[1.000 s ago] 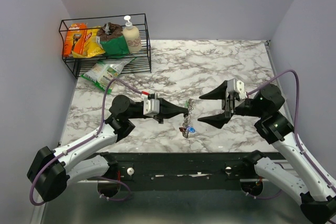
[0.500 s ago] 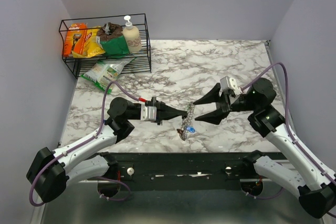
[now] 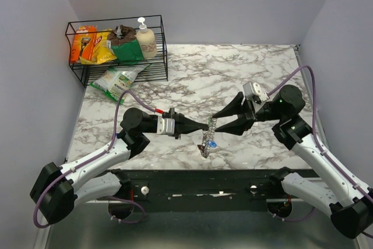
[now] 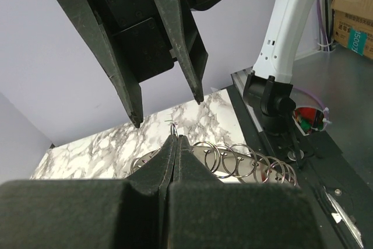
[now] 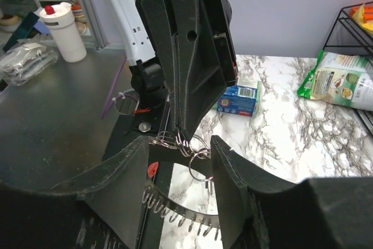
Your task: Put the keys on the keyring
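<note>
My left hand (image 3: 205,124) is pressed fully shut just below the middle of the top view, and its tips pinch the upper end of the keyring (image 3: 210,127). From there the keyring trails down toward the near edge of the desk (image 3: 245,68), a string of linked silvery loops. The keys (image 3: 211,144) lie bunched at its lower end, one blue head plain among them. My right hand (image 3: 218,122) comes in from the right about half open, one finger above the ring's top and one below it, gripping nothing that I can see. In my left wrist view the closed tips (image 4: 175,139) meet low in the middle, with the loops (image 4: 227,158) spread just behind them and the right hand (image 4: 168,111) hanging spread above. In my right wrist view my own fingers (image 5: 233,173) flank the loops (image 5: 195,144), which hang from the left hand's tip (image 5: 178,132). A wire basket (image 3: 163,51) stands in the upper left.
</note>
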{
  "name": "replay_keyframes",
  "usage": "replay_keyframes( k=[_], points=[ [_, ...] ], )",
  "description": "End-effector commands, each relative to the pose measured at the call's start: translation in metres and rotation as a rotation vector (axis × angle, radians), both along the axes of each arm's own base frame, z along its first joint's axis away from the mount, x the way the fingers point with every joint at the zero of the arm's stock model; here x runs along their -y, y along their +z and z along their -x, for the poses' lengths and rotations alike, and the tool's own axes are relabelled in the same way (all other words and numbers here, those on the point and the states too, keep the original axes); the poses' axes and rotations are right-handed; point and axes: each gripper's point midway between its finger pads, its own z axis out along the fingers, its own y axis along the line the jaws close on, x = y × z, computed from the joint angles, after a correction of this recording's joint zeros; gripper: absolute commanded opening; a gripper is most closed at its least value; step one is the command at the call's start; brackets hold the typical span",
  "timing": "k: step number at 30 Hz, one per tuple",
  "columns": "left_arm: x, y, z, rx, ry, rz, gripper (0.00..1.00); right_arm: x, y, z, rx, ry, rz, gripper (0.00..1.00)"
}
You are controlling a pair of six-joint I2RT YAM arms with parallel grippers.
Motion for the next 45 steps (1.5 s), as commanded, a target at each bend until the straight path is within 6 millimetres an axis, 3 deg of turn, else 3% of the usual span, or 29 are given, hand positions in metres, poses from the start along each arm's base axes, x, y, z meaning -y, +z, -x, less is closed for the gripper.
replay_keyframes(
  k=[1, 8, 17, 20, 25, 35, 39, 42, 45],
  points=[
    [-0.002, 0.026, 0.004, 0.073, -0.003, 0.067, 0.00, -0.001, -0.004, 0.008, -0.007, 0.055, 0.002, 0.55],
    [-0.001, 0.026, 0.003, 0.067, -0.005, 0.067, 0.00, -0.004, -0.011, 0.004, -0.031, 0.057, 0.015, 0.48],
    [0.000, 0.027, 0.003, 0.066, -0.009, 0.066, 0.00, -0.009, -0.014, 0.001, -0.050, 0.069, 0.026, 0.31],
    [0.000, 0.028, 0.003, 0.066, -0.011, 0.066, 0.00, -0.010, -0.016, -0.001, -0.061, 0.065, 0.037, 0.23],
    [0.001, 0.028, 0.002, 0.060, -0.008, 0.065, 0.00, -0.010, -0.017, -0.002, -0.063, 0.059, 0.044, 0.01],
    [0.005, 0.016, -0.010, 0.066, 0.039, -0.061, 0.00, -0.010, -0.017, -0.008, -0.056, 0.011, 0.058, 0.01],
    [0.004, 0.004, -0.014, 0.052, 0.056, -0.144, 0.28, -0.010, -0.016, -0.012, -0.035, -0.014, 0.064, 0.01],
    [0.002, 0.001, -0.014, 0.059, 0.065, -0.185, 0.42, -0.009, -0.016, -0.014, -0.036, -0.029, 0.073, 0.01],
    [-0.001, -0.002, -0.017, 0.055, 0.091, -0.223, 0.50, -0.009, -0.016, -0.018, -0.025, -0.051, 0.078, 0.01]
  ],
)
